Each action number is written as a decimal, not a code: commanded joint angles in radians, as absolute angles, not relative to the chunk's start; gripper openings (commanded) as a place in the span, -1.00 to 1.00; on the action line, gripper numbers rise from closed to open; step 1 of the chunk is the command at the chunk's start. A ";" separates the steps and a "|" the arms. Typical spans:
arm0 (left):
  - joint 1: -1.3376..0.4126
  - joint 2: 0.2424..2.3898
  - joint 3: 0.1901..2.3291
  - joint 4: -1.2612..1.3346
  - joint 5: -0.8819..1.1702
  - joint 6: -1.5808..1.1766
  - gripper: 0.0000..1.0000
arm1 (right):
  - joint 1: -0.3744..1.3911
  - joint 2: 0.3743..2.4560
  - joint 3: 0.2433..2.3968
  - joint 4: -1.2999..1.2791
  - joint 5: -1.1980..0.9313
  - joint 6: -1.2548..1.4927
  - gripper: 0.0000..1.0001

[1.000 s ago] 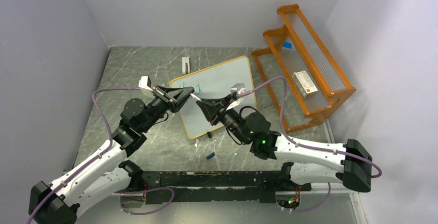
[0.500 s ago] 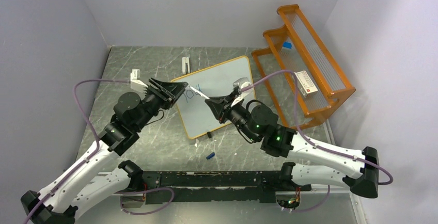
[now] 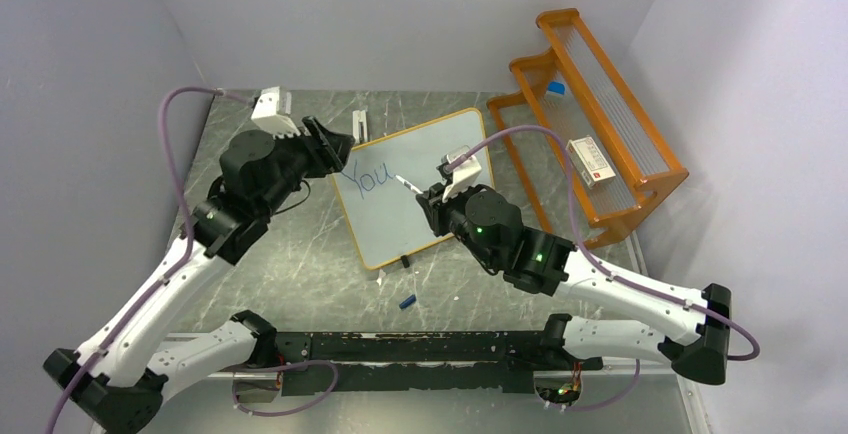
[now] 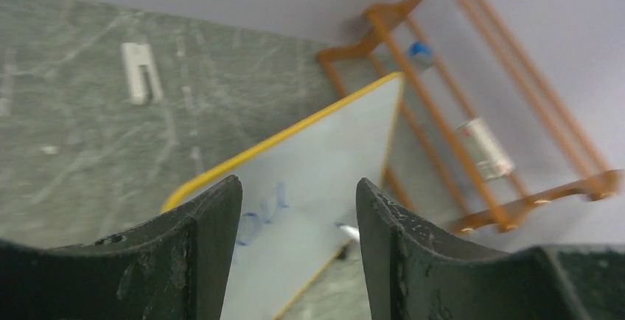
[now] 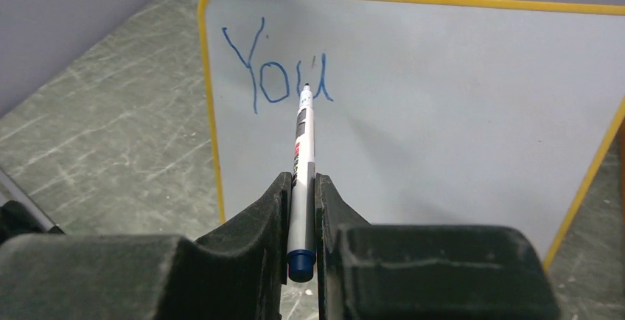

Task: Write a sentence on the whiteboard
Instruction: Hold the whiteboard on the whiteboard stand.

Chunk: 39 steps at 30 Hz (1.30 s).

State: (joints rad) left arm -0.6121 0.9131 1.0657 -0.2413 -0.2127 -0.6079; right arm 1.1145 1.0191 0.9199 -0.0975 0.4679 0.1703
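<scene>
At the middle of the counter stands the whiteboard, propped up and turned so that its top edge rises toward 2 o'clock, with the orange rack just off its 3 o'clock side. Blue letters spelling "You" sit by its 10 o'clock corner.

The right fingers are pinched narrow on a pen, gripped near its tail. The barrel reaches well ahead of them, so the black tip sits at the last letter while they stay off the writing surface. Whether the tip touches or hangs just off it, I cannot tell.

The left fingers stand apart with nothing between them, raised near the 10 o'clock corner of the whiteboard and to the side of the pen's path.

A small blue cap lies on the counter at 6 o'clock from the whiteboard, likely the pen's own, set out of the way.

Only one word is written, so the sentence looks barely begun. The blank stretch toward 3 o'clock leaves room for more words.
</scene>
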 commanded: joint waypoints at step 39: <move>-0.038 1.344 0.996 -0.046 1.063 -0.202 -0.49 | 1.109 1.138 0.934 0.083 0.588 0.030 -1.00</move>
